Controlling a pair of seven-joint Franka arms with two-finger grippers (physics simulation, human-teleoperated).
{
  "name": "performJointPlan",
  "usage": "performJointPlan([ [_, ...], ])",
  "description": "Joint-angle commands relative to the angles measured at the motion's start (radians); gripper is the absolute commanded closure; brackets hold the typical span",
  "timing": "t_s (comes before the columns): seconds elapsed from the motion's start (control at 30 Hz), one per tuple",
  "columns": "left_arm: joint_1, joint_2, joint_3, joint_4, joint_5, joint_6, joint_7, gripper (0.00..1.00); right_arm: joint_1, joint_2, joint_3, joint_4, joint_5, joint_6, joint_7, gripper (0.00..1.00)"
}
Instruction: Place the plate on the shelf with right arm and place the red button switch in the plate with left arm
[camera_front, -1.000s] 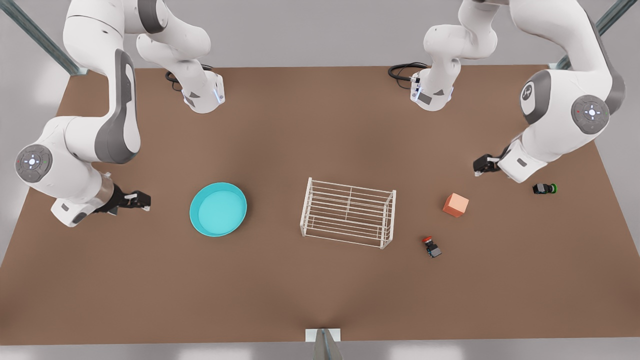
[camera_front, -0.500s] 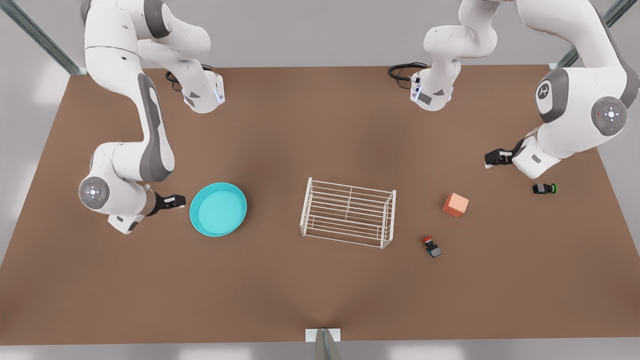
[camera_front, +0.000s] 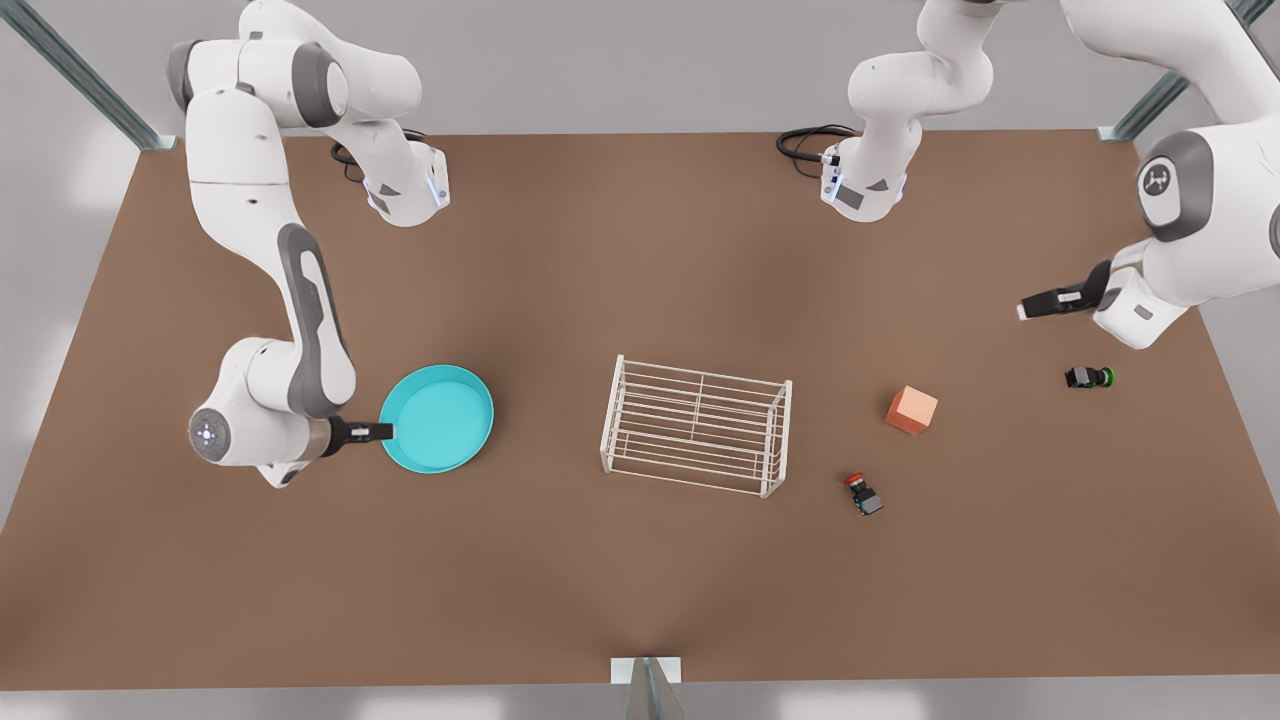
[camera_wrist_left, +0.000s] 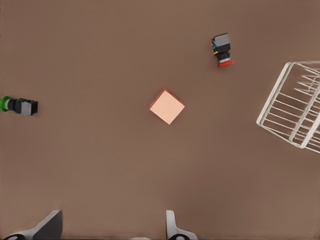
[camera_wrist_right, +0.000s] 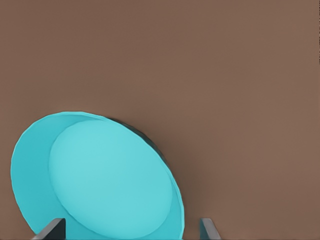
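Note:
The turquoise plate (camera_front: 440, 420) lies flat on the table at the front view's left. My right gripper (camera_front: 385, 432) is low at the plate's outer edge, open, and its fingers straddle the near rim of the plate (camera_wrist_right: 100, 175). The white wire shelf (camera_front: 697, 425) stands mid-table with nothing on it. The red button switch (camera_front: 862, 494) lies on its side to the right of the shelf in the front view. My left gripper (camera_front: 1030, 308) hovers open and holds nothing, far at the front view's right; from there I see the red button switch (camera_wrist_left: 222, 49) and a corner of the shelf (camera_wrist_left: 295, 107).
An orange cube (camera_front: 911, 410) sits between the shelf and my left gripper, and it is the orange cube (camera_wrist_left: 167, 106) below the left wrist. A black switch with a green cap (camera_front: 1088, 377) lies near the table's right edge. Both arm bases stand at the back.
My right arm swung toward the front view's right and brought its gripper up to the plate's rim. My left arm drew away toward the front view's right. The objects did not move.

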Motion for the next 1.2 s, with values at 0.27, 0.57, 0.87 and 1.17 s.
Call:
performJointPlan([
  [0.27, -0.094, -0.045, -0.057, 0.02, -0.045, -0.208, -0.184, 0.0, -0.021, 0.088, 0.001, -0.001, 0.027, 0.023, -0.007, 0.09],
  [0.57, -0.086, -0.028, -0.051, -0.002, -0.018, 0.015, -0.179, 0.0, -0.021, 0.088, 0.001, -0.061, 0.027, 0.086, -0.043, 0.17],
  [0.87, -0.085, -0.027, -0.048, -0.002, 0.002, 0.007, -0.185, 0.0, -0.015, 0.115, 0.023, -0.067, 0.03, 0.107, -0.05, 0.34],
  [1.17, -0.081, -0.013, -0.052, -0.014, 0.002, -0.012, -0.193, 0.0, -0.027, 0.106, 0.029, -0.067, 0.029, 0.086, -0.079, 0.68],
])
